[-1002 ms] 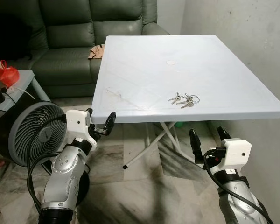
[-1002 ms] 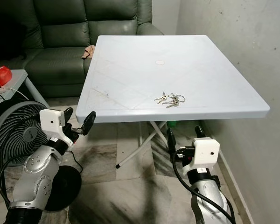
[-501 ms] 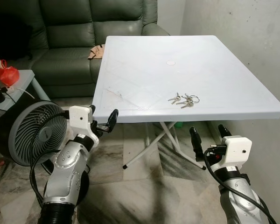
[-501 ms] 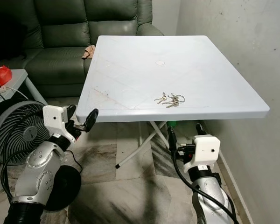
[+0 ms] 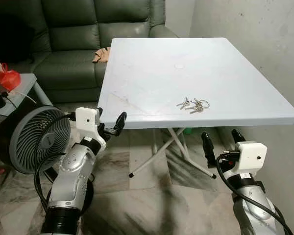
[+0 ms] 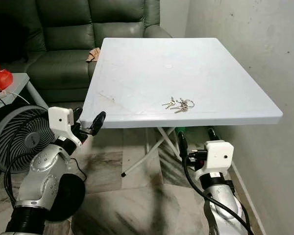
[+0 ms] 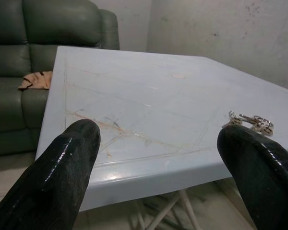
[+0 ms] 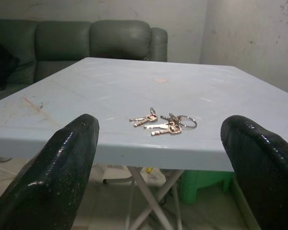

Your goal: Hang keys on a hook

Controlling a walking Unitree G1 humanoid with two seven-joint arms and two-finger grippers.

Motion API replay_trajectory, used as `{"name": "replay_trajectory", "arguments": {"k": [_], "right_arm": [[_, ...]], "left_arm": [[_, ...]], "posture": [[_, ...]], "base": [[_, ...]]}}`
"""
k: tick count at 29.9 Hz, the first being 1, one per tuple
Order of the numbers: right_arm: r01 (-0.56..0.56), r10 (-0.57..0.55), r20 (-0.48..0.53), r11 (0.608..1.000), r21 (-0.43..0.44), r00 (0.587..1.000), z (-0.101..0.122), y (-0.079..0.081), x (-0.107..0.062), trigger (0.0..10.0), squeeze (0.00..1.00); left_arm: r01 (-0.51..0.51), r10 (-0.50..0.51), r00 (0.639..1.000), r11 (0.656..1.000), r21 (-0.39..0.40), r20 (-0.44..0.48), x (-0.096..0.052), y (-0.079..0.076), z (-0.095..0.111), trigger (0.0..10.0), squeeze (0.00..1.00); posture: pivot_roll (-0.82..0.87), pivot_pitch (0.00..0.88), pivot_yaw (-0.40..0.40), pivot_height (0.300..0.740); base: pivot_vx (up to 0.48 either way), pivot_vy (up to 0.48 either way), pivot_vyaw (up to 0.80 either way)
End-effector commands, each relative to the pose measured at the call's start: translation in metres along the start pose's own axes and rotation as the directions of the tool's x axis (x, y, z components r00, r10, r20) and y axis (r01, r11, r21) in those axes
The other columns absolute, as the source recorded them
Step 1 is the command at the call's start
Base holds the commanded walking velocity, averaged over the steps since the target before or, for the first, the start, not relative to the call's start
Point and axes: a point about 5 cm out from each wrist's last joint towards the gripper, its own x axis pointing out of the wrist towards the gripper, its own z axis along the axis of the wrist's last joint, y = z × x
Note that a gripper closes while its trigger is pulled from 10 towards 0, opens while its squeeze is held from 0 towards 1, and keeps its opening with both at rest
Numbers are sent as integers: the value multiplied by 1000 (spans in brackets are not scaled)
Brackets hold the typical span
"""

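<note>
A bunch of keys (image 5: 192, 104) on a ring lies flat on the white folding table (image 5: 152, 63), near its front edge and right of centre. My left gripper (image 5: 110, 120) is open and held at the table's front left corner, well left of the keys. My right gripper (image 5: 219, 139) is open too, short of the front edge and slightly right of the keys. In the right wrist view the keys (image 8: 163, 122) sit between its fingers (image 8: 67, 163), beyond the table's edge. In the left wrist view the keys (image 7: 249, 121) lie off by one finger.
A round grey fan (image 5: 34, 139) stands on the floor at my left. Behind the table is a dark green sofa (image 5: 73, 39) with a cloth (image 5: 102, 54) on it. A plastered wall (image 5: 264, 44) runs close along the right. Crossed table legs (image 5: 161, 147) stand below.
My left gripper has barely moved and is still at the table's front left corner. The right gripper has lifted slightly. The keys have not moved.
</note>
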Motion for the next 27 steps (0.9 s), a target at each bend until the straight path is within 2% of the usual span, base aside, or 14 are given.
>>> {"name": "replay_trajectory", "arguments": {"k": [1, 9, 27], "right_arm": [[-3, 3, -1, 1000, 3, 1000, 1, -1, 3, 10000, 0], [-7, 7, 2, 1000, 4, 1000, 2, -1, 4, 10000, 0], [-13, 13, 6, 1000, 1, 1000, 2, -1, 5, 10000, 0]], "left_arm": [[-2, 2, 1000, 1000, 5, -2, 0, -1, -1, 10000, 0], [4, -4, 1000, 1000, -7, 1, 0, -4, -2, 10000, 0], [13, -13, 1000, 1000, -12, 6, 3, -5, -1, 10000, 0]], "posture": [[-61, 22, 3, 740], [-60, 24, 2, 740], [-63, 16, 4, 740]], "base": [[0, 0, 0], [229, 0, 0], [374, 0, 0]]}}
